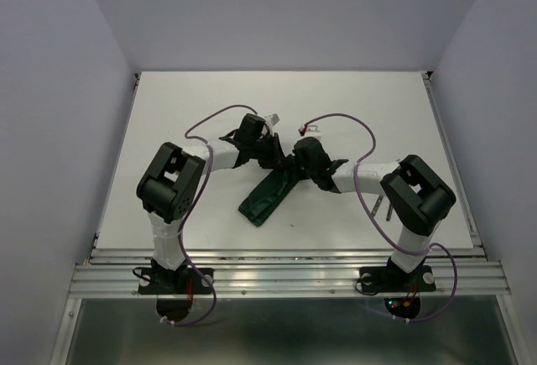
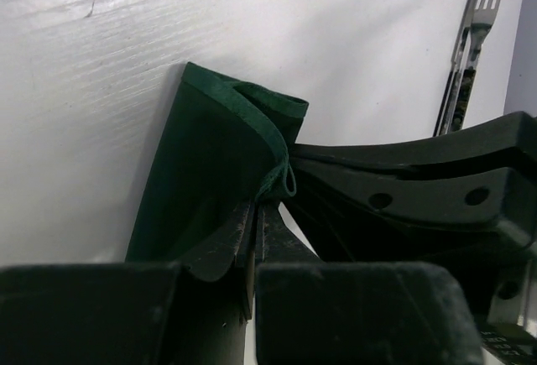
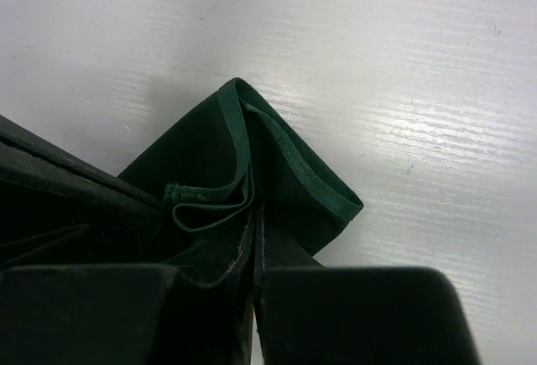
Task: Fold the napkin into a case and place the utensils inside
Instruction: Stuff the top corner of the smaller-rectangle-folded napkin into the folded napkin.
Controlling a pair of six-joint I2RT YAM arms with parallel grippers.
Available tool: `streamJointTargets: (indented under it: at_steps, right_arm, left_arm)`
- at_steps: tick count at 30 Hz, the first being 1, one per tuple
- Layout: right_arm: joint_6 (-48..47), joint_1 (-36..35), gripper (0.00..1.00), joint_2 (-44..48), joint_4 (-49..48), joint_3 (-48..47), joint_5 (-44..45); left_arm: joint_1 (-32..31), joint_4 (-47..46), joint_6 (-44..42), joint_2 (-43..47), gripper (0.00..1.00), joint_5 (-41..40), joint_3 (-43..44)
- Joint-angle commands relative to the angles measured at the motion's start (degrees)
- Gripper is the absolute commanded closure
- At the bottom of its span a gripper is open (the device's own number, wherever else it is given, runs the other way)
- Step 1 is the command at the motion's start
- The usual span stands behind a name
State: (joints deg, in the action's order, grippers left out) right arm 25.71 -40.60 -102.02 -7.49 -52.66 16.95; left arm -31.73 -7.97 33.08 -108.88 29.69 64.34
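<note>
White desk [image 1: 210, 96], walled in on the left, right and far sides; metal rail [image 1: 285, 266] along the near edge. Far half bare, plenty of room there.

Left arm [image 1: 172, 185] and right arm [image 1: 418, 190] both reach inward, and their wrists meet over the middle of the desk.

Napkin [image 1: 267, 199]: dark green, already folded into a long narrow strip. It slants from the meeting point down toward the near edge and stops well short of the rail. The far end is lifted, with the layers splayed apart; the near end lies flat.

Left pincer [image 2: 254, 239]: clenched on a hemmed layer at the raised end, cloth nipped between the tips.

Right pincer [image 3: 254, 239]: clenched too, biting another layer of the same end, hard against its partner. The hem [image 3: 210, 214] curls loose just beside the tips.

Fork [image 2: 491, 0] and knife [image 2: 468, 21]: lying side by side on the bare desk, well apart from the cloth, over by the right arm. Neither is touched.

Progress, as I read it: the folding looks mostly done and the mouth of the pouch is being shaped or held open. Whether a proper pocket exists I cannot tell from here. Both utensils are left to go in.

Room: the two pincers are crowded tip to tip, with little slack between them. One must let go to fetch the utensils, and the right arm's elbow sits close over them.
</note>
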Motion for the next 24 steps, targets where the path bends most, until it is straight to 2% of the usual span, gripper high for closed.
streamJointTargets:
  at_steps: [1,10,24]
  right_arm:
    - [4.2,-0.5,0.99,2.1,-2.3,0.4,2.3]
    - [8.7,-0.5,0.99,4.3,-5.1,3.2,1.9]
    - [9.0,-0.5,0.98,7.5,-7.8,5.0,-0.3]
  left_arm:
    - [0.3,0.6,-1.2,2.4,1.00,-0.2,-1.6]
    - [0.3,2.4,-2.3,1.3,1.00,-0.8,-1.8]
    - [-0.5,5.0,-2.3,-1.3,1.00,-2.7,1.0]
